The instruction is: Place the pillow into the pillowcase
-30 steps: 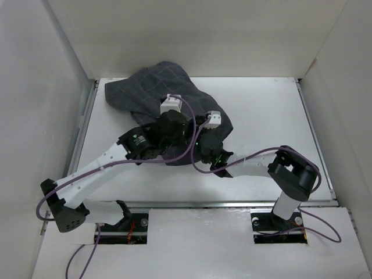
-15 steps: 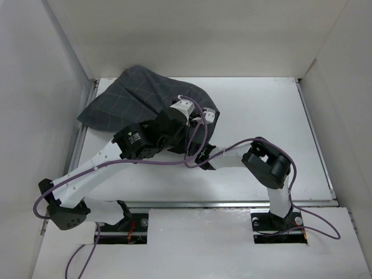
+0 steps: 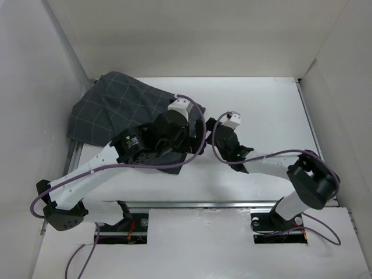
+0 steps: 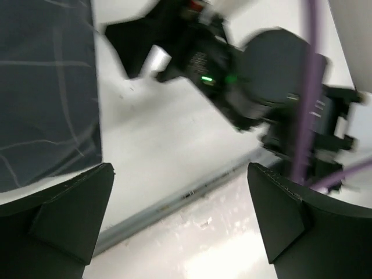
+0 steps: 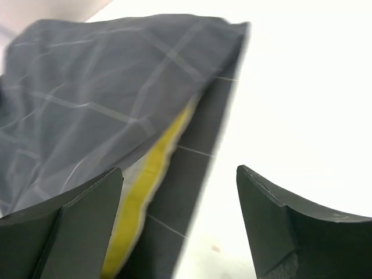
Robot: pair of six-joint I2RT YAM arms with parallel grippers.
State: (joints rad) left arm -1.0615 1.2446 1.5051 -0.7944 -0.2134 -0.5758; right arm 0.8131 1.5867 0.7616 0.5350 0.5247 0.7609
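The pillowcase [image 3: 110,107] lay far left, the pillow [image 5: 152,165] edge showing at its mouth; left gripper [image 4: 180,197] and right gripper [image 5: 180,203] gaped empty, probably to regrasp.

Pictured is a robotics test cell in a laboratory. A white table [image 3: 273,116] is boxed in by plain white panels [image 3: 192,35] on the left, far and right sides. A left arm [image 3: 87,173] and a right arm [image 3: 267,165] are bolted at the near edge, purple cables [image 3: 145,165] are strung along them, and a metal rail [image 3: 232,204] is fixed across the near side.
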